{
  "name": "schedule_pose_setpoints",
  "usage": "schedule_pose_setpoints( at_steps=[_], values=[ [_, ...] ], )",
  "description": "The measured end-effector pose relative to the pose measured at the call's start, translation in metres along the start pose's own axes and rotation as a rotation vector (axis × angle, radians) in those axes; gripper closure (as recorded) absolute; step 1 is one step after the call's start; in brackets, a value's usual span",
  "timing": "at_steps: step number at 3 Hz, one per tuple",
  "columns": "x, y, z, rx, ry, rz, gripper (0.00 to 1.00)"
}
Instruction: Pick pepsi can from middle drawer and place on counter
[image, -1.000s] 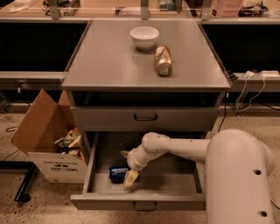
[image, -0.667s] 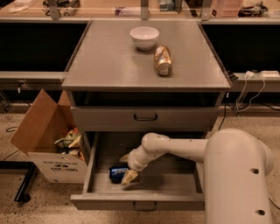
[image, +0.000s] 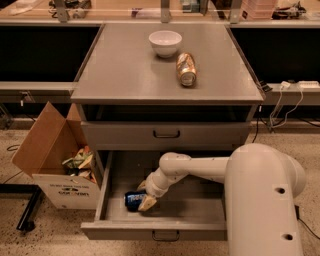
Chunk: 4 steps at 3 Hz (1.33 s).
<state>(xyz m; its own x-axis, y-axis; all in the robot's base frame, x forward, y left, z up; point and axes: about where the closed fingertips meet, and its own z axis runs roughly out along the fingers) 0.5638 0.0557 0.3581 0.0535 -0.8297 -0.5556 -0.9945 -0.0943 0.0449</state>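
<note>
Item: my pincer (image: 146, 199), low in middle drawer (image: 190, 207), against pepsi can (image: 133, 200); grip state cannot tell. Advice: seat squarely across can before lifting.

Blue pepsi can (image: 133, 200), tan jaws beside it, gry middle drawer (image: 192, 206), wht bowl (image: 165, 43)

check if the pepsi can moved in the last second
No: the pepsi can stays near the drawer's left wall, gripper at its right end.
</note>
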Motion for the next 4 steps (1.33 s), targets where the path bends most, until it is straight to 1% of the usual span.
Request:
schedule_pose_setpoints(
  at_steps=[1, 2, 3, 4],
  values=[
    [-0.008, 0.012, -0.031, 0.038, 0.003, -0.047, 1.00],
    [-0.013, 0.026, -0.079, 0.113, -0.024, -0.084, 1.00],
    [-0.012, 0.037, -0.139, 0.191, -0.046, -0.108, 1.00],
    [-0.011, 0.037, -0.139, 0.191, -0.046, -0.105, 1.00]
  ],
)
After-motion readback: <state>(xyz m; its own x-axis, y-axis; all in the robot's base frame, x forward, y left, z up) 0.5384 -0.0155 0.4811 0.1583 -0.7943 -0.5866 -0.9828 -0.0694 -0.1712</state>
